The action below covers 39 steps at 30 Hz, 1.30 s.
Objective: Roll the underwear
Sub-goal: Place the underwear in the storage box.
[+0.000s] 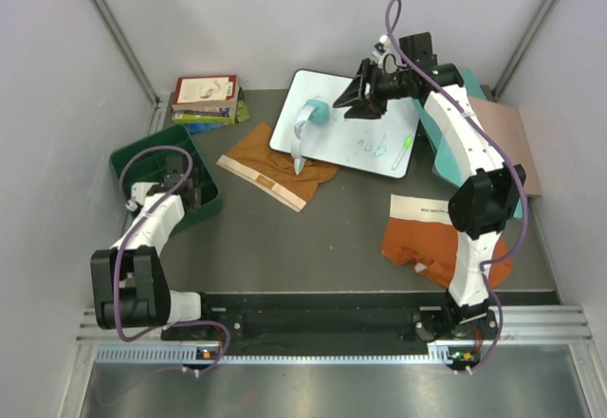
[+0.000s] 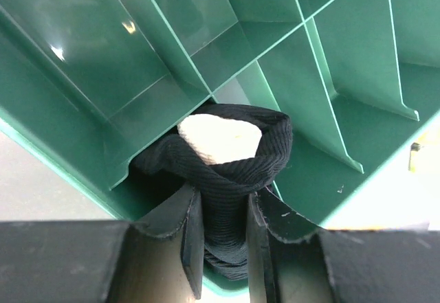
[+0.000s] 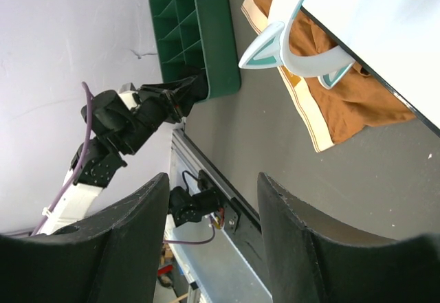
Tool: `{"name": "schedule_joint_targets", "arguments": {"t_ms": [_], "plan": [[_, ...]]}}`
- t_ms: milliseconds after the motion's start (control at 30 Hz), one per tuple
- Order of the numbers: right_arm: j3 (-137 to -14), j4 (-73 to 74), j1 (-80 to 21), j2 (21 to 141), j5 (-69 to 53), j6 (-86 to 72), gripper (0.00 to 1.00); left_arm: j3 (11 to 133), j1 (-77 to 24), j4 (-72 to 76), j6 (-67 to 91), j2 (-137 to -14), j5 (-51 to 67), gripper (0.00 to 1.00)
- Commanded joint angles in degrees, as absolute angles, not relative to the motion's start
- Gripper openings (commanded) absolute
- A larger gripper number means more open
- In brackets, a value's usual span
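Observation:
My left gripper (image 2: pixel 224 210) is shut on the rolled black underwear (image 2: pixel 237 169), whose cream waistband (image 2: pixel 220 138) shows at the roll's top. It holds the roll in a compartment at the edge of the green tray (image 2: pixel 330 76). In the top view this gripper (image 1: pixel 188 186) is at the tray's (image 1: pixel 133 157) right side. The mustard-tan underwear (image 1: pixel 285 167) lies flat mid-table, also in the right wrist view (image 3: pixel 344 97). The rust-orange underwear (image 1: pixel 432 238) lies flat beside the right arm. My right gripper (image 1: pixel 356 100) is open and empty above the whiteboard (image 1: pixel 351 129), and its own view (image 3: pixel 213 179) shows nothing between the fingers.
A teal-and-white tool (image 1: pixel 308 124) lies on the whiteboard's left edge, over the mustard cloth. A green pen (image 1: pixel 403 153) lies on the board. Books (image 1: pixel 204 96) are stacked at the back left. Teal and pink flat boards (image 1: pixel 507 134) lie at the right.

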<state>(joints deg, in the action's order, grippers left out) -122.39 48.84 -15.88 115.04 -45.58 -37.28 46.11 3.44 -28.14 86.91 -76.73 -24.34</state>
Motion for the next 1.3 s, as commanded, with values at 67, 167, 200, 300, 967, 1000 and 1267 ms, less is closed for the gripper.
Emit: {"name": "schedule_joint_targets", "arguments": {"t_ms": [67, 167, 200, 300, 967, 1000, 1267], "plan": [[-125.4, 45.7, -15.4, 114.6, -45.9, -38.0, 0.53, 44.3, 6.2, -28.3, 93.4, -83.4, -17.2, 0.0], [-125.5, 45.1, -15.1, 114.6, -46.0, -38.5, 0.53, 43.0, 6.5, -27.4, 95.9, -84.5, -15.0, 0.0], [-125.6, 44.7, -15.0, 114.7, -46.1, -38.7, 0.53, 43.0, 6.4, -27.7, 96.6, -84.8, -14.7, 0.0], [-125.7, 44.5, -14.8, 114.8, -46.1, -38.9, 0.53, 42.5, 6.7, -28.2, 98.9, -86.0, -13.6, 0.0], [-125.0, 43.8, -14.5, 115.0, -46.8, -39.2, 0.53, 48.8, 7.3, -35.9, 96.9, -85.3, -13.1, 0.49], [-124.8, 43.7, -14.5, 114.7, -46.8, -39.1, 0.53, 48.9, 7.2, -35.8, 96.9, -85.0, -13.2, 0.53], [-122.6, 43.0, -14.6, 113.7, -47.3, -38.9, 0.53, 51.7, 7.3, -38.8, 95.2, -81.7, -15.6, 0.64]]}}
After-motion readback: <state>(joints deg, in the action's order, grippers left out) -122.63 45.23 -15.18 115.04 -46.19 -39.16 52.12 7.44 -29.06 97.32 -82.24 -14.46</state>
